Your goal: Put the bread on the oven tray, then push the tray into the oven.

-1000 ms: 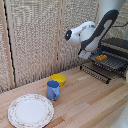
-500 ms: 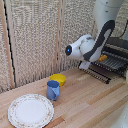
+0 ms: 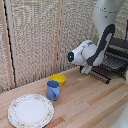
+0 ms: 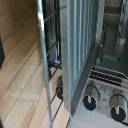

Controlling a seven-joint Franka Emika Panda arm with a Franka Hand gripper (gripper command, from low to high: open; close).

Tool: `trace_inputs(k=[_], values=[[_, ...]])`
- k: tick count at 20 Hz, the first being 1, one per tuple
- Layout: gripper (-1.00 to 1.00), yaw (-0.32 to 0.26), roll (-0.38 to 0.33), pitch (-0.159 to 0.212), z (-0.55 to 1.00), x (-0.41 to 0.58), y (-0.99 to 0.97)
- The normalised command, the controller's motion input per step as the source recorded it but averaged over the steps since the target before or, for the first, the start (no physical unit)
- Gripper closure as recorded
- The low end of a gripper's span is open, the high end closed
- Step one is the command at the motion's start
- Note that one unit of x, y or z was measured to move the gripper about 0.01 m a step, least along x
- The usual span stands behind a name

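The white arm's claw [image 3: 86, 68] hangs low over the wooden desk [image 3: 85, 102], just in front of the toaster oven [image 3: 116, 57] at the exterior view's right; its fingers are parted wide and hold nothing. The wire oven pan [image 3: 113, 64] juts out of the oven mouth. Up close, the wrist view shows its bars [image 4: 80, 45] above the oven's knobs [image 4: 90, 102]. The bread is only partly visible. A yellow bowl [image 3: 58, 78], blue mug [image 3: 53, 90] and patterned plate [image 3: 30, 110] sit well apart from the oven.

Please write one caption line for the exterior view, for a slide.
Robot arm reaching toward the oven and its oven pan; blue mug, yellow bowl and plate on table.
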Motion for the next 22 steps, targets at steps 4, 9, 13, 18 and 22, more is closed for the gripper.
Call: trace_inputs(k=[4,9,13,18,22], values=[[-1.00,0.187,-0.027,0.007,0.00,-0.174,-0.41],[-1.00,0.163,-0.051,0.052,0.00,-0.098,-0.38],[1.00,0.170,-0.035,0.043,0.00,-0.073,-0.32],[1.00,0.132,-0.013,0.038,0.07,-0.100,-0.33],[1.00,0.095,0.000,0.028,0.07,-0.067,-0.29]])
